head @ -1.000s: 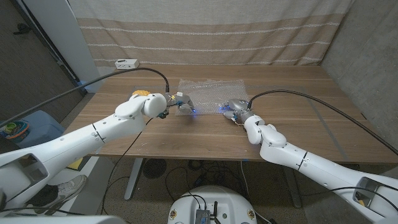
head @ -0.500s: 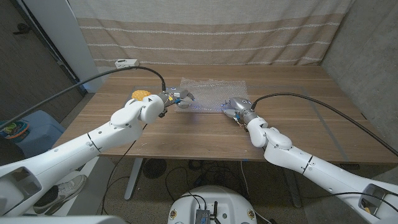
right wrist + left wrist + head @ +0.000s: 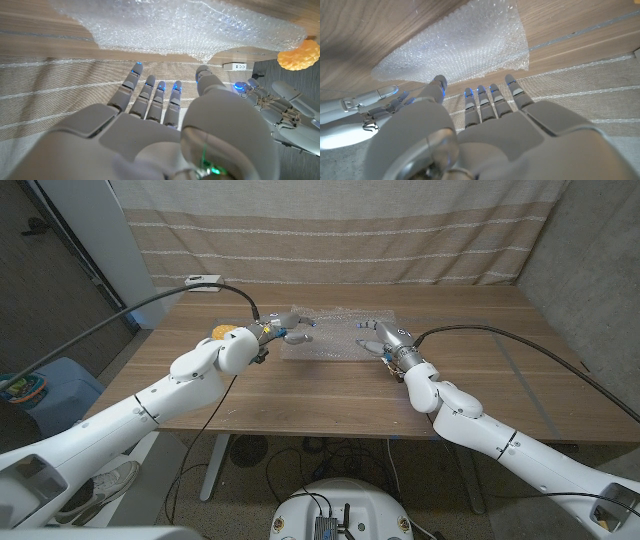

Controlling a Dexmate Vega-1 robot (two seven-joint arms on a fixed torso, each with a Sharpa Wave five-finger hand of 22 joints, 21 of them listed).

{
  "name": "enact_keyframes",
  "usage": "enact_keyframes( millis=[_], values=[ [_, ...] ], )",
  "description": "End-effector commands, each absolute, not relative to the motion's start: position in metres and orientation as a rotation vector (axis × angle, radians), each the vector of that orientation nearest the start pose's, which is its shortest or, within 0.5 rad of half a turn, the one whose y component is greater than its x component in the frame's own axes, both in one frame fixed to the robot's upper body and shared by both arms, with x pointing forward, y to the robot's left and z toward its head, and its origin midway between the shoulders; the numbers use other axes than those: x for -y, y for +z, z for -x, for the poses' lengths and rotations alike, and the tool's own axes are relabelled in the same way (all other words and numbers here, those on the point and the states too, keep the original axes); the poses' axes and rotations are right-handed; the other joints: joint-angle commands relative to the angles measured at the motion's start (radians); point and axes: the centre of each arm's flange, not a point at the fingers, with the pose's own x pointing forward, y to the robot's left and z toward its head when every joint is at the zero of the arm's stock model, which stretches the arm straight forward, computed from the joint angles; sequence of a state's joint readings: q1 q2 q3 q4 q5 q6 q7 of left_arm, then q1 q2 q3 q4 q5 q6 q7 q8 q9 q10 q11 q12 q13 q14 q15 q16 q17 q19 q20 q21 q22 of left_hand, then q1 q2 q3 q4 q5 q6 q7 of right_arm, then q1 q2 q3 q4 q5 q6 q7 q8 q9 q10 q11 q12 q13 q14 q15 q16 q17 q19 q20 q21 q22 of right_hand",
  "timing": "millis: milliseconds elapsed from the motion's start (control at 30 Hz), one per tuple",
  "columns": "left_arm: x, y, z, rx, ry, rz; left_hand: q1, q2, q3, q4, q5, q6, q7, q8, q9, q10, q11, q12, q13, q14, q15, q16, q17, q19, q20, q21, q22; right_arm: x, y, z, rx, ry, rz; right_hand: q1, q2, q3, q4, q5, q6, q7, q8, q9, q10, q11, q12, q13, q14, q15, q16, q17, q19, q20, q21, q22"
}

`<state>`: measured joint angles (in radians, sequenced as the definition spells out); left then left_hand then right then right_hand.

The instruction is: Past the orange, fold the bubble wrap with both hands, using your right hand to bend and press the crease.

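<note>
A clear sheet of bubble wrap (image 3: pixel 338 332) lies flat on the wooden table (image 3: pixel 300 395), to the right of the orange (image 3: pixel 225 332). My left hand (image 3: pixel 285 326) hovers at the sheet's left edge with fingers spread and nothing in it. At the sheet's right near corner, my right hand (image 3: pixel 384 337) is likewise open and holds nothing. The left wrist view looks over my left hand (image 3: pixel 470 130) at the bubble wrap (image 3: pixel 465 45), with the right hand (image 3: pixel 370 100) off to one side. In the right wrist view, my right hand (image 3: pixel 165 125) points at the wrap (image 3: pixel 190 25); the orange (image 3: pixel 299 54) and left hand (image 3: pixel 280 112) show beyond.
A white power strip (image 3: pixel 203 281) sits at the table's far left corner. A striped curtain (image 3: pixel 330 230) hangs behind the table. Bare wood lies between the wrap and the near edge.
Both hands have risen, and their fingers have spread open. The sheet and the orange have stayed put.
</note>
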<state>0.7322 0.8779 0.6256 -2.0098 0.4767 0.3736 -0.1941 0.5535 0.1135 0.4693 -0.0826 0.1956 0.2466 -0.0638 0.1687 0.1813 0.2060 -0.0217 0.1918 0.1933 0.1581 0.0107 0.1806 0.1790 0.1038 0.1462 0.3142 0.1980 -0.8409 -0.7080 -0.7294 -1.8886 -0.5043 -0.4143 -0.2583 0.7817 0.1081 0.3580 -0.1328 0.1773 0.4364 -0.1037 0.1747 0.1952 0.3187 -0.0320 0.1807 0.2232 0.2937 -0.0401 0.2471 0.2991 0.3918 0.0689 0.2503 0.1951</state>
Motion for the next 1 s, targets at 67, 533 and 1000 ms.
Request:
enact_keyframes(
  millis=[67, 533, 1000],
  values=[
    [-0.203, 0.058, -0.590, 0.549, -0.201, -1.341, -0.042, -0.013, -0.021, 0.010, -0.006, -0.025, -0.010, 0.004, 0.001, -0.027, -0.011, -0.005, 0.005, -0.030, -0.023, -0.007, 0.000, -0.002, -0.003, -0.002, 0.003, 0.175, -0.017, -0.569, 0.518, -0.080, 1.368, -0.009, -0.016, 0.001, -0.007, 0.003, -0.059, -0.003, -0.004, 0.001, -0.058, -0.003, -0.004, -0.001, -0.044, -0.034, -0.020, -0.001, -0.032, 0.008, -0.014, -0.001],
    [-0.197, 0.060, -0.617, 0.572, -0.183, -1.398, -0.100, 0.007, -0.030, 0.015, -0.010, -0.134, -0.066, 0.003, -0.003, -0.144, -0.027, -0.009, -0.003, -0.155, -0.021, -0.014, -0.007, -0.076, -0.038, -0.044, -0.002, 0.178, -0.031, -0.572, 0.386, -0.122, 1.516, -0.010, -0.045, 0.015, -0.028, 0.006, -0.240, -0.005, -0.004, 0.000, -0.205, -0.013, -0.005, -0.003, -0.162, -0.011, -0.056, -0.014, -0.106, 0.013, -0.041, -0.005],
    [-0.200, 0.055, -0.642, 0.508, -0.198, -1.378, -0.136, -0.005, -0.044, 0.009, -0.012, -0.089, -0.044, 0.026, -0.002, -0.114, -0.015, 0.017, -0.003, -0.106, 0.008, 0.009, -0.006, -0.074, 0.010, -0.051, -0.002, 0.179, -0.042, -0.592, 0.343, -0.198, 1.606, 0.046, -0.050, 0.037, -0.048, 0.014, -0.261, -0.013, 0.012, 0.000, -0.241, -0.028, 0.007, -0.005, -0.186, -0.013, -0.052, -0.026, -0.112, 0.004, -0.040, -0.006]
  ],
)
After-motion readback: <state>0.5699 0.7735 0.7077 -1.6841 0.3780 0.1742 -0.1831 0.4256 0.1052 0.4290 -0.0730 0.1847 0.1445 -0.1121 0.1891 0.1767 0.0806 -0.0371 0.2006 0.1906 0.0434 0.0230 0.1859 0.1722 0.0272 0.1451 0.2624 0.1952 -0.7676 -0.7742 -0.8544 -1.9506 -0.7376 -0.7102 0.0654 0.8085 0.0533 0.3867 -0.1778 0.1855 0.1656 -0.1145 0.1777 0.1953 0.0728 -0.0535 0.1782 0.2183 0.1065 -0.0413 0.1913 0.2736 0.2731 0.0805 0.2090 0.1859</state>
